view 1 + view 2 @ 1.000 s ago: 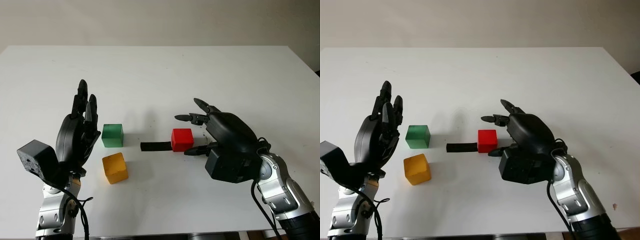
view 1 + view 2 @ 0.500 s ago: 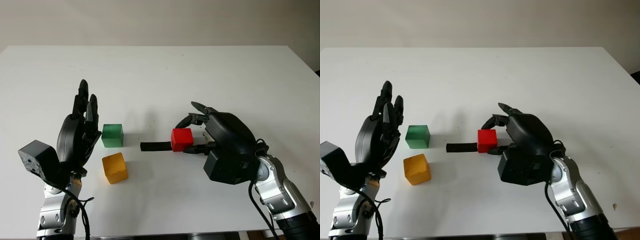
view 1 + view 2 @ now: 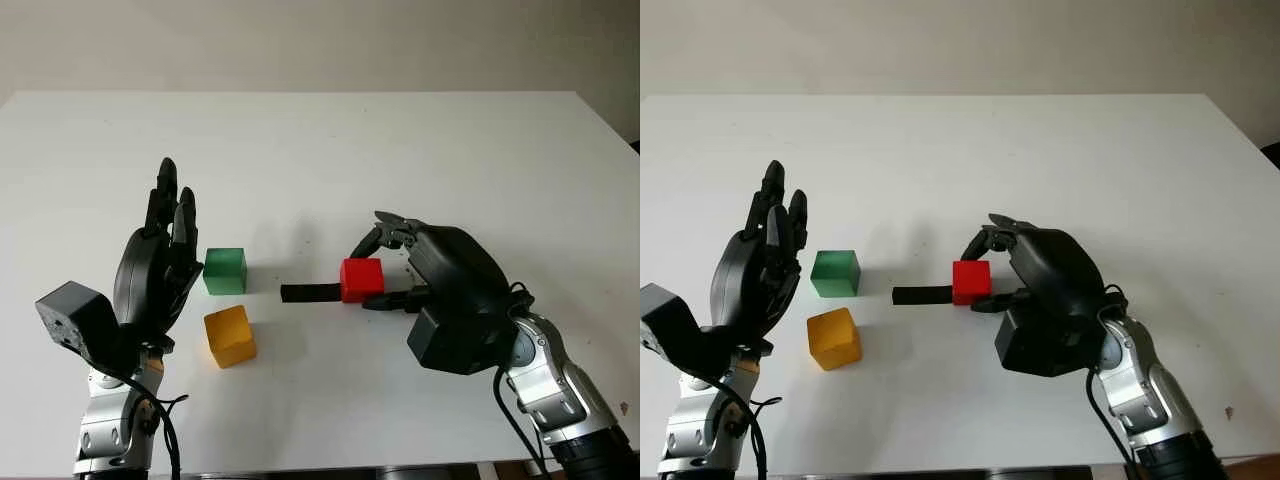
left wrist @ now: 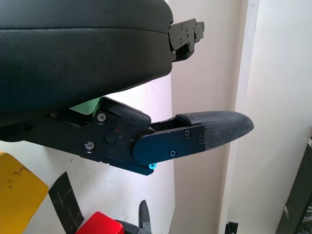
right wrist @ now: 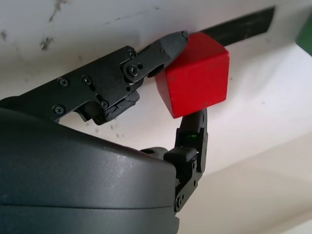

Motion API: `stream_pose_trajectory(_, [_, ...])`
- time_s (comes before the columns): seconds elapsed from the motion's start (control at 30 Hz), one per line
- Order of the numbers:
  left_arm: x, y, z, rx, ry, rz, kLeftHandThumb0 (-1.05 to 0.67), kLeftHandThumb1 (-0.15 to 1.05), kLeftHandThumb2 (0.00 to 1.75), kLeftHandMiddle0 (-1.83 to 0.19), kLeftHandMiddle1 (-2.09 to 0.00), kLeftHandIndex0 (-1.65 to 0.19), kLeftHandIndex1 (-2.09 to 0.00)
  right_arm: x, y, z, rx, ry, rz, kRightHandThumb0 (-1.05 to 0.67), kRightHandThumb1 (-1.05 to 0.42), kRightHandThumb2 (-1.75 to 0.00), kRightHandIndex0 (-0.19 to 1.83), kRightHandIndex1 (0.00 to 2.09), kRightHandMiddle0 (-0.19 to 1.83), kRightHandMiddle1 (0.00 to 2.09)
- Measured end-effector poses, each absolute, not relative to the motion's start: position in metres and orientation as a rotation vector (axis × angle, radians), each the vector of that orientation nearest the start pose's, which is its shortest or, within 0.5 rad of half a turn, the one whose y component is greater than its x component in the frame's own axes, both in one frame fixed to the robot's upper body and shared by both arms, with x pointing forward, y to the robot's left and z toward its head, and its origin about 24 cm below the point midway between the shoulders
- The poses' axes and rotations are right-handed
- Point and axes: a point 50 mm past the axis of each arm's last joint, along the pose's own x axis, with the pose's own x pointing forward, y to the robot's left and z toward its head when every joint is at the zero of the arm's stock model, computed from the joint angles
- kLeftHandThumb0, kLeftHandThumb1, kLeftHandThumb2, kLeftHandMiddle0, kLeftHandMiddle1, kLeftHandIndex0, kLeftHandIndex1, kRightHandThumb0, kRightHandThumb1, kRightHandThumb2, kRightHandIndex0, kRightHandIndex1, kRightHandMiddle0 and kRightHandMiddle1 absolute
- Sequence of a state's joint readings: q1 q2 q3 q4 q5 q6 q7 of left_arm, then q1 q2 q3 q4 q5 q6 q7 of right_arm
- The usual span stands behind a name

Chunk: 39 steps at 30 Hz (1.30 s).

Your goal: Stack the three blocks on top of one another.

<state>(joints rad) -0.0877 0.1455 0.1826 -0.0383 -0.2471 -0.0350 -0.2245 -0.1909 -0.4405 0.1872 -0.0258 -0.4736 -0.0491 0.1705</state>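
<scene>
The red block [image 3: 972,282] sits at the middle of the white table [image 3: 450,150], and my right hand [image 3: 367,274] is shut on it. A fingertip [image 5: 171,42] presses the block's far side and the thumb [image 5: 194,132] its near side. The green block [image 3: 224,270] stands further left, with the yellow block [image 3: 230,336] just in front of it; the two are apart. My left hand [image 3: 168,225] is open and held upright just left of the green block, touching neither block.
A short strip of black tape [image 3: 310,292] lies flat on the table, running left from the red block. The far half and the right side of the table are bare white surface.
The right hand's fingers have curled in from both sides and closed on the red block, which shifted slightly left. The left hand and the other blocks have not moved.
</scene>
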Motion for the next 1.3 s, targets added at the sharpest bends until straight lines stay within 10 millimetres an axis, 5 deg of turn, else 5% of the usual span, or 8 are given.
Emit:
stream_pose_trajectory(0.4, [0.266, 0.203, 0.086, -0.082, -0.203, -0.08, -0.75, 1.05, 0.59, 0.17, -0.05, 0.19, -0.05, 0.293, -0.156, 0.105, -0.533, -0.06, 0.362, -0.4, -0.95, -0.05, 0.23, 0.03, 0.32, 1.47])
stream_pose_trajectory(1.3, [0.263, 0.201, 0.083, -0.088, -0.194, -0.065, -0.76, 1.05, 0.6, 0.17, -0.05, 0.19, -0.04, 0.291, -0.109, 0.082, -0.655, -0.042, 0.514, -0.38, -0.94, -0.05, 0.21, 0.05, 0.34, 1.51])
